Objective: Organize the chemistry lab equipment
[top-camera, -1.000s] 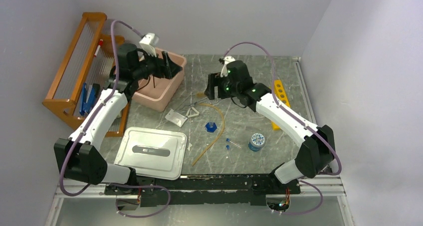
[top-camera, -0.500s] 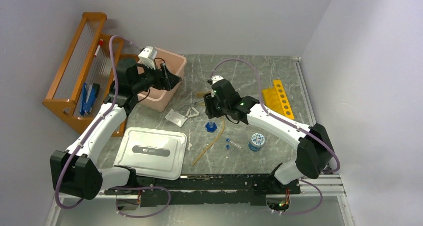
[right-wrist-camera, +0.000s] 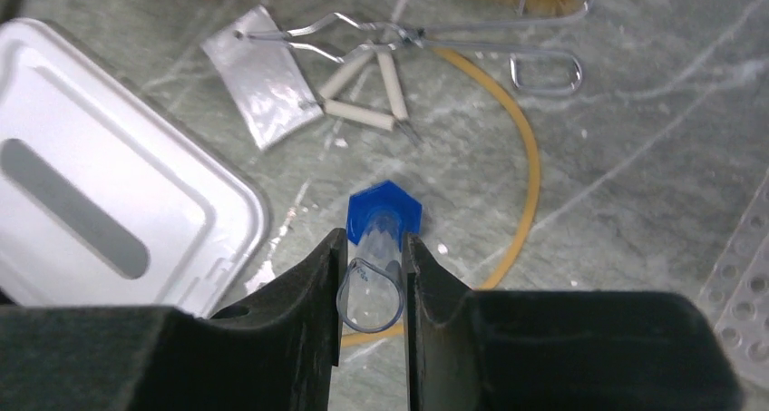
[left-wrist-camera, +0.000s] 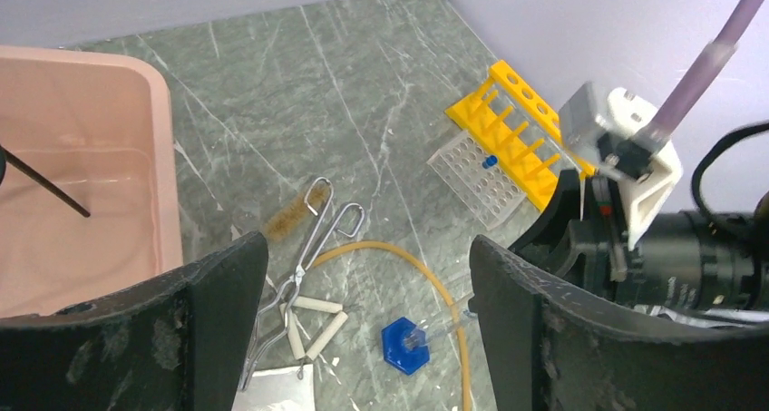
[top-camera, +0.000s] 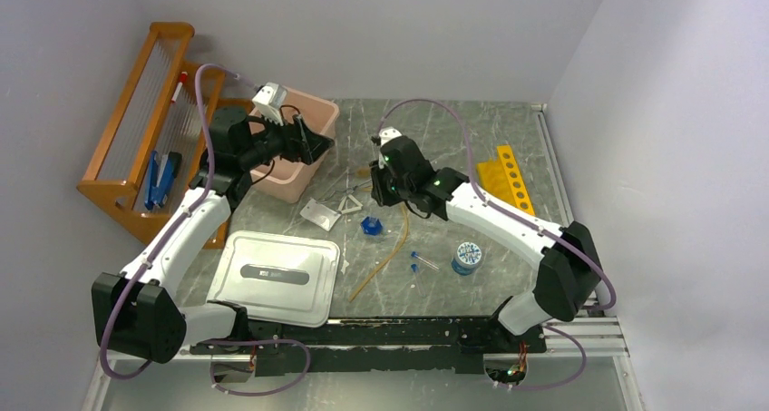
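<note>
The right fingers [top-camera: 374, 204] were squeezed narrow around a clear tube [right-wrist-camera: 372, 288] with a blue hexagonal piece [right-wrist-camera: 384, 219] on its end, just to the right of the pink tub [top-camera: 288, 186], likely so it could be carried and put away. The left fingers [top-camera: 310, 144] stood wide over the tub, holding nothing. No words could be read anywhere.
</note>
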Controlling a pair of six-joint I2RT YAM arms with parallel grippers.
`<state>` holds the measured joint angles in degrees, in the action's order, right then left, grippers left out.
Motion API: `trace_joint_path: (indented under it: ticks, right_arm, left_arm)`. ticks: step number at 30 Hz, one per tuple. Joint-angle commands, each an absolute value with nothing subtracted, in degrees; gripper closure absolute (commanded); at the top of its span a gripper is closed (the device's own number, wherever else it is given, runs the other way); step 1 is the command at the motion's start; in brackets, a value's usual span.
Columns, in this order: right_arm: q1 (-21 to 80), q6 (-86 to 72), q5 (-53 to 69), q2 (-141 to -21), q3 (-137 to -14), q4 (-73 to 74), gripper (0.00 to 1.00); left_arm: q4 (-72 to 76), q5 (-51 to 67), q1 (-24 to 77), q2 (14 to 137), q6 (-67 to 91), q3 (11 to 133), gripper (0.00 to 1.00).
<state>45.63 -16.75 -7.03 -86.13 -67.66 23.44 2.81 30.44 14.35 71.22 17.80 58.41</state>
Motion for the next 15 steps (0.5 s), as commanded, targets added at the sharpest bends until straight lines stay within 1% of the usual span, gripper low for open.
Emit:
trace_joint_path:
  ticks: [1, 4, 6, 8, 13, 14, 15]
  right_arm:
    - [42.32, -12.88, 2.88, -86.55, -74.95, 24.94, 0.88]
    - [38.03, -13.17, 14.6, -86.66, -77.07, 24.17, 0.89]
    - [35.12, -14.9, 21.93, -87.08, -77.42, 22.5, 0.89]
    - [32.33, -17.42, 28.29, -87.67, -77.24, 19.95, 0.89]
    - [27.51, -22.66, 40.21, -88.73, -77.6, 13.79, 0.89]
    - [26.38, -23.15, 41.93, -89.07, -78.13, 13.61, 0.89]
    - [25.71, -23.42, 43.35, -89.31, -78.89, 13.97, 0.89]
  left_arm:
    - [6.62, 34.56, 14.85, 70.25, 16.58, 57.76, 0.12]
    - [9.57, 38.01, 15.04, 70.22, 16.97, 56.22, 0.05]
    - [15.76, 39.26, 15.83, 70.7, 20.54, 53.42, 0.03]
    - [19.49, 42.22, 17.55, 72.06, 21.35, 52.54, 0.03]
    - [20.03, 48.79, 19.79, 75.01, 21.08, 52.98, 0.03]
    - [21.2, 50.54, 20.0, 75.38, 21.7, 52.55, 0.04]
    - [22.16, 52.0, 20.22, 75.86, 22.31, 52.23, 0.07]
